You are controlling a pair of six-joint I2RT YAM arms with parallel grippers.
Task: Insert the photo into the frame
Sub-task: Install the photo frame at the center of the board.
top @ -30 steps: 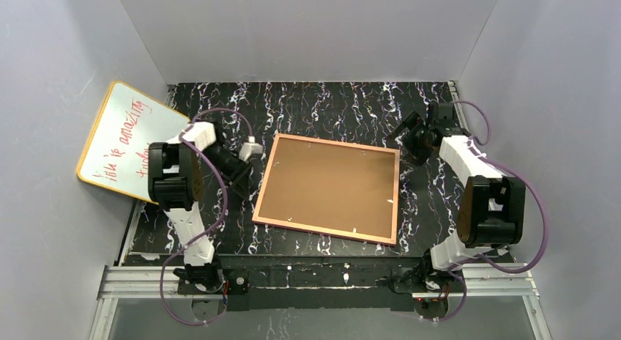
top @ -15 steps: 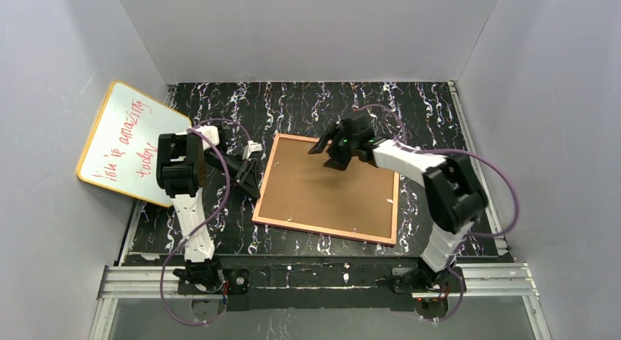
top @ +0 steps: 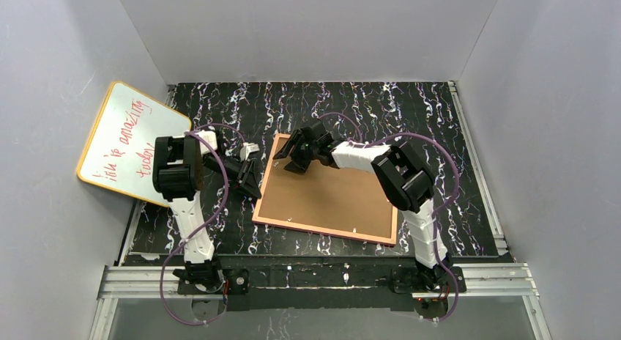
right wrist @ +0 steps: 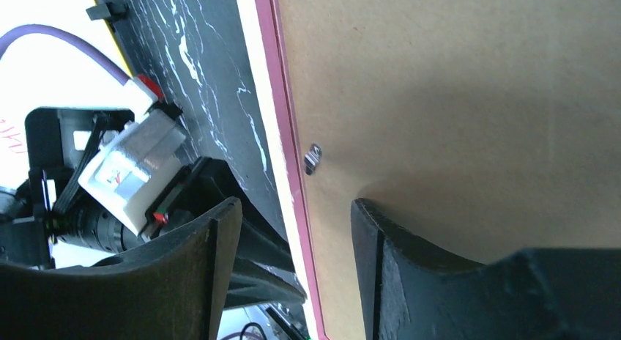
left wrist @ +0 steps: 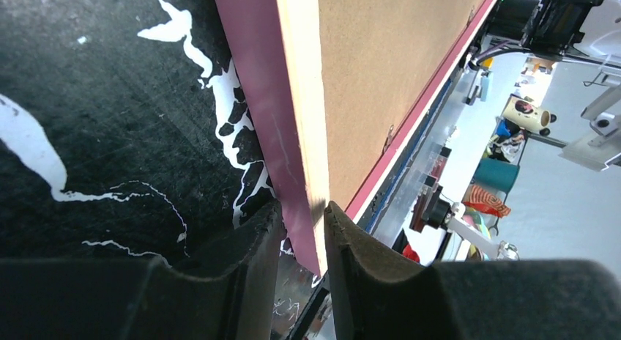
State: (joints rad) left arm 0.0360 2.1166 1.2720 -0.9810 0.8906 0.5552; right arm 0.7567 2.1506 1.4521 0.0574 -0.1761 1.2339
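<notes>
While the frame [top: 326, 187] lies back-up on the desk [top: 351, 105], the left gripper [left wrist: 300, 212] pinches its left rim. The right gripper [right wrist: 295, 204], jaws apart, straddles that rim farther back.

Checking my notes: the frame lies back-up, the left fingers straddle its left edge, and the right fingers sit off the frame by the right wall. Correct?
No: the right fingers are not by the right wall; the top external view shows them at the far left corner of the frame. The frame does lie back-up, left fingers straddling its left edge.
</notes>
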